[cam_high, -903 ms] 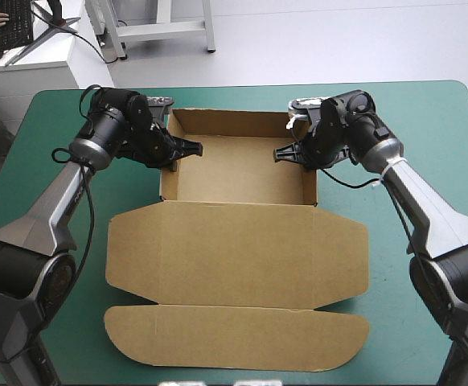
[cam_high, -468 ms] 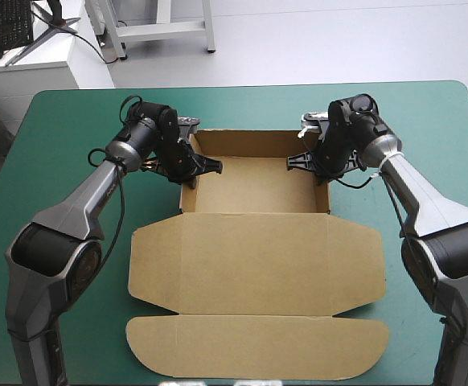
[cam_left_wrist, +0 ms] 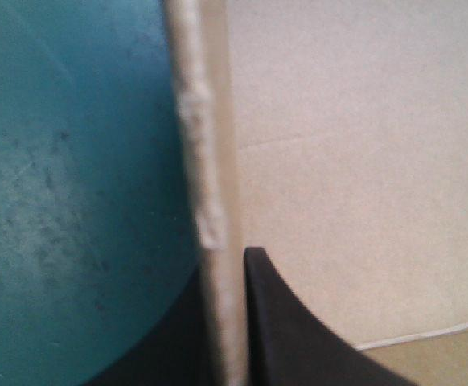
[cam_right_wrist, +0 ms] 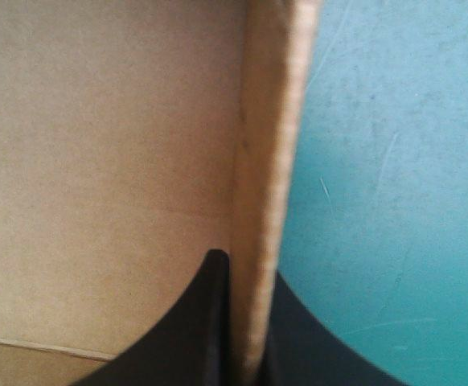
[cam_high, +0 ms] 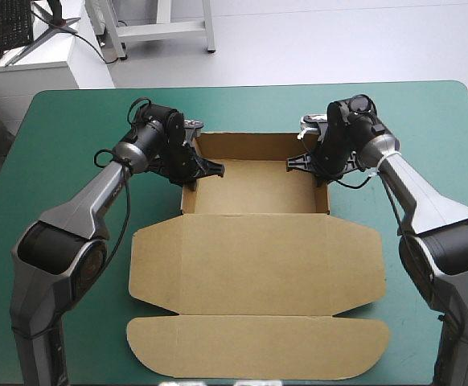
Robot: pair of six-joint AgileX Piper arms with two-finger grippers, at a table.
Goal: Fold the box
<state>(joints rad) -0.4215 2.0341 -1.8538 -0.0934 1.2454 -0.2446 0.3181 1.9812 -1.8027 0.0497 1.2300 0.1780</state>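
The brown box (cam_high: 254, 257) lies in the centre of the frame on the teal-green cover (cam_high: 57, 145), an open tray in its upper half and the lid flat toward the bottom. At upper left the left gripper (cam_high: 206, 169) pinches the tray's left wall (cam_left_wrist: 210, 161), one black finger on each side. At upper right the right gripper (cam_high: 302, 163) pinches the right wall (cam_right_wrist: 266, 161) likewise.

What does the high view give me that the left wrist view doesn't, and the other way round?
High view only: the whole box as an open tray, its lid flat, the right gripper on the right wall. Left wrist only: the left gripper shut on the left wall, seen at its cut edge. Both: that wall and the teal-green cover.
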